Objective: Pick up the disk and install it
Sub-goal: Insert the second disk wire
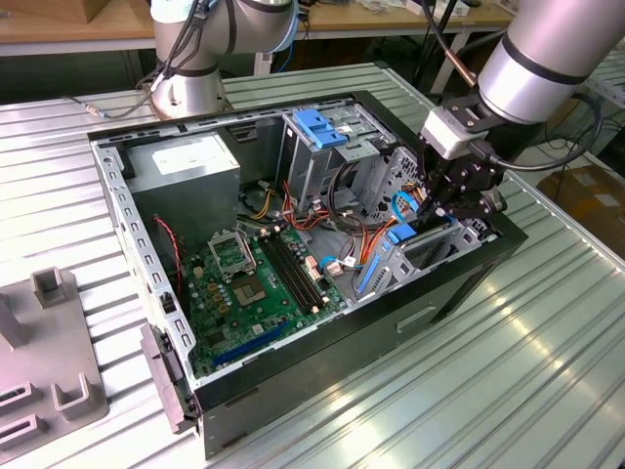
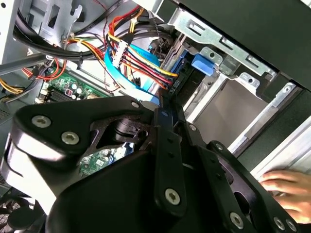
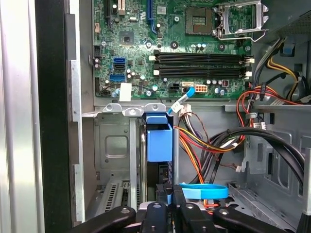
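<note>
Black gripper [image 3: 170, 204] clamped narrow on disk [image 3: 159, 141], standing edge-on in bay of open computer case [image 1: 469, 283]. Judged: install step; next needs release of disk.

The arm [image 1: 547, 59] is a thick silver tube with a dark band, ending in a pale grey block with black cables looping beside it. The gripper [image 1: 459, 200] is black, built of angular linked plates fastened with silver screws [image 2: 171, 196], apparently matte, in the second wrist view.
</note>
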Controlling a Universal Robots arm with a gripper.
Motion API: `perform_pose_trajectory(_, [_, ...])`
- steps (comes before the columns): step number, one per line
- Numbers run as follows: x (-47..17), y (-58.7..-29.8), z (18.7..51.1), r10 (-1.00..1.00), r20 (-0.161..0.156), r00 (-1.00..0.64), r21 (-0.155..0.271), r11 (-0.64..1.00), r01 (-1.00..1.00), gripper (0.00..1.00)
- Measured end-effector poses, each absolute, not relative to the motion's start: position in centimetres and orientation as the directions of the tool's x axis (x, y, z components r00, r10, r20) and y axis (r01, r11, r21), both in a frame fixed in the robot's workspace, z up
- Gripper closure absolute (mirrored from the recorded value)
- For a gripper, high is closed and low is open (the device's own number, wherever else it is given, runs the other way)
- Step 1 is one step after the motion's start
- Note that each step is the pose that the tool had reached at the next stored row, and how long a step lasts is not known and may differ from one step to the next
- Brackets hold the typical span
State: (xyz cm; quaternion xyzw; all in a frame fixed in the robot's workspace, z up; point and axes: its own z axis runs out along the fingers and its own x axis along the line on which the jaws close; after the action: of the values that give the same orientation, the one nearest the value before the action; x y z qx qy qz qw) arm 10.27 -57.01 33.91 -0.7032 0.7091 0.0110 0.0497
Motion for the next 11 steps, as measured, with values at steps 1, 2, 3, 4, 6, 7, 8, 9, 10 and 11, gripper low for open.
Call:
perform_pose_trajectory(1, [10.3, -57.0, 34.2, -0.996, -0.087, -0.006, -0.054, 0.011, -0.998, 0.83])
perform_pose_trajectory(2, [10.3, -57.0, 34.5, -0.996, -0.087, -0.006, -0.054, 0.011, -0.998, 0.83])
perform_pose_trajectory(3, [10.3, -57.0, 34.8, -0.996, -0.087, -0.006, -0.054, 0.011, -0.998, 0.76])
perform_pose_trajectory(4, [10.3, -57.0, 35.3, -0.996, -0.088, -0.006, -0.054, 0.011, -0.998, 0.76])
perform_pose_trajectory(6, [10.3, -57.0, 35.6, -0.996, -0.088, -0.006, -0.054, 0.011, -0.998, 0.76])
perform_pose_trajectory(7, [10.3, -57.0, 35.6, -0.996, -0.088, -0.006, -0.054, 0.011, -0.998, 0.76])
perform_pose_trajectory(8, [10.3, -57.0, 35.6, -0.996, -0.088, -0.006, -0.054, 0.011, -0.998, 0.76])
perform_pose_trajectory(9, [10.3, -57.0, 35.6, -0.996, -0.088, -0.006, -0.054, 0.011, -0.998, 0.76])
perform_pose_trajectory(10, [10.3, -57.0, 35.6, -0.996, -0.088, -0.006, -0.054, 0.011, -0.998, 0.78])
perform_pose_trajectory(11, [10.3, -57.0, 35.6, -0.996, -0.088, -0.006, -0.054, 0.011, -0.998, 0.85])
